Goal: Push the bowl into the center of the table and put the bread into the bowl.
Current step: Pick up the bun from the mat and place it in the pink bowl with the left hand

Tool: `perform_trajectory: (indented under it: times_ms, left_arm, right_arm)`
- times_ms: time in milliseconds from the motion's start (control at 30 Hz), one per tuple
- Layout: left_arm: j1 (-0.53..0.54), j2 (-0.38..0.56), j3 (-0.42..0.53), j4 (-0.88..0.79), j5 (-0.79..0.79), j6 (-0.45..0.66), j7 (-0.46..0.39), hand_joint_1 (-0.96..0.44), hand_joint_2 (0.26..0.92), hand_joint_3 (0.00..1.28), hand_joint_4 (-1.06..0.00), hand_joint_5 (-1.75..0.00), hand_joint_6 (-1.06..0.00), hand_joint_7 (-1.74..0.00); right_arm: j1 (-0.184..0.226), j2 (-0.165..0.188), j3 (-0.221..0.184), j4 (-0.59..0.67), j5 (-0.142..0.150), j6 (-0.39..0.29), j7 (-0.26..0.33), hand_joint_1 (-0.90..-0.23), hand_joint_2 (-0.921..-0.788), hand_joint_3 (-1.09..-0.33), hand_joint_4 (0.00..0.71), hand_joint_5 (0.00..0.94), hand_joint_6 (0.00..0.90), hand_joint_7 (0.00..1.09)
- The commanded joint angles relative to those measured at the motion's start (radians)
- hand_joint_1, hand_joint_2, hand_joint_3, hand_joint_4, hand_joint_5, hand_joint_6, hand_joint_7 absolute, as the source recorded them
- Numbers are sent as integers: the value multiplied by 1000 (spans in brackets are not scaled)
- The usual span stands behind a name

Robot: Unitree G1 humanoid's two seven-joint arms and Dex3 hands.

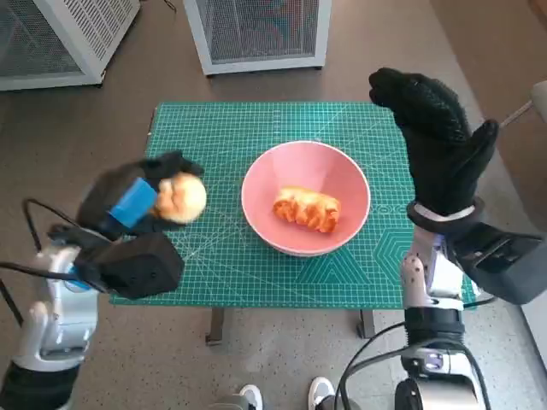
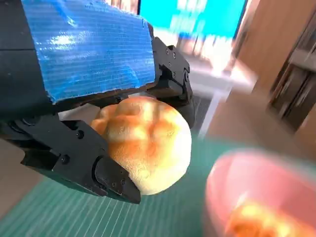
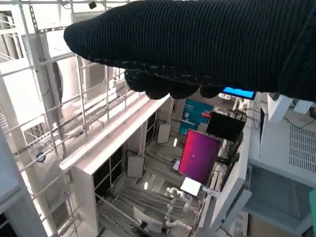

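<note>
- While left hand (image 1: 128,224) grips round bread roll (image 1: 180,197) above table (image 1: 214,137), just left of pink bowl (image 1: 256,201)
- bowl mid-table, pastry (image 1: 307,209) inside
- right hand (image 1: 436,137) raised, fingers apart, holding nothing

Bowl (image 1: 306,198) sits on the mat (image 1: 256,128), about mid-table, with a pastry (image 1: 307,209) lying inside it. Left of the bowl, the left hand (image 1: 137,205) holds a bun (image 1: 180,198) above the mat. Right of the bowl, the right hand (image 1: 436,141) is raised, over the mat's right edge.
</note>
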Motion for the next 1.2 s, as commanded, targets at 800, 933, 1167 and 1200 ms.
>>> perform_trajectory:
  times_ms: [800,933,1167,1200]
  left_arm:
    - [-433,-240,-298,355,38,-143,-66,2,911,9,-829,-1038,-660,-1111]
    - [-455,-274,-315,432,37,-164,-56,2,917,14,-803,-1062,-646,-1131]
    - [-449,-300,-332,519,39,-168,-62,1,921,180,-611,-1262,-449,-1325]
    - [-447,-303,-334,527,37,-153,-76,0,921,237,-541,-1318,-388,-1403]
  right_arm:
    - [33,7,3,-5,-6,4,-8,-499,-921,-496,293,3,93,505]
    - [42,8,5,-16,-10,4,-14,-504,-921,-493,293,2,92,506]
    - [56,6,6,-28,-15,2,-22,-491,-921,-488,295,3,94,508]
    - [58,6,6,-31,-17,1,-25,-490,-921,-487,295,3,95,508]
